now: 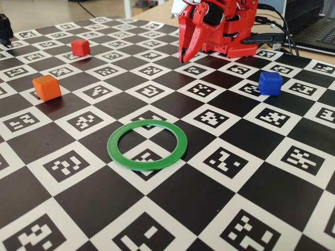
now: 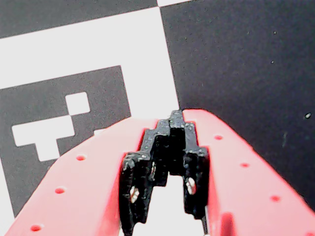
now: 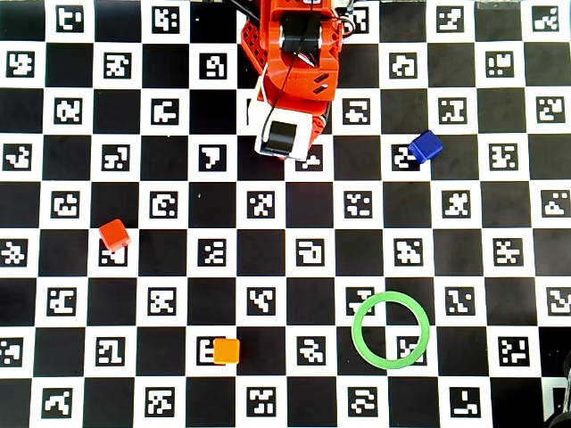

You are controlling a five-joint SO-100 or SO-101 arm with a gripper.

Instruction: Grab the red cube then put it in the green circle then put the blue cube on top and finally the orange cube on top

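Note:
The red cube [image 1: 80, 47] [image 3: 114, 234] rests on the checkered mat, far left in the fixed view. An orange cube [image 1: 46, 87] [image 3: 227, 350] sits nearer the front, also to the left. The blue cube [image 1: 270, 82] [image 3: 426, 145] lies to the right. Flat on the mat in the foreground lies the green circle [image 1: 146, 164] [image 3: 356, 328], with nothing inside it. My red gripper [image 1: 184, 58] [image 2: 177, 115] hangs tip-down close to the arm's base, shut with nothing held, well away from all three cubes. The wrist view shows only mat beneath it.
The mat [image 1: 172, 204] is a black and white checkerboard with printed markers. The arm's base [image 3: 290, 53] stands at the back middle. Cables and a dark laptop [image 1: 314, 31] lie behind the mat at the back right. A black object [image 1: 5, 29] sits at the far left edge.

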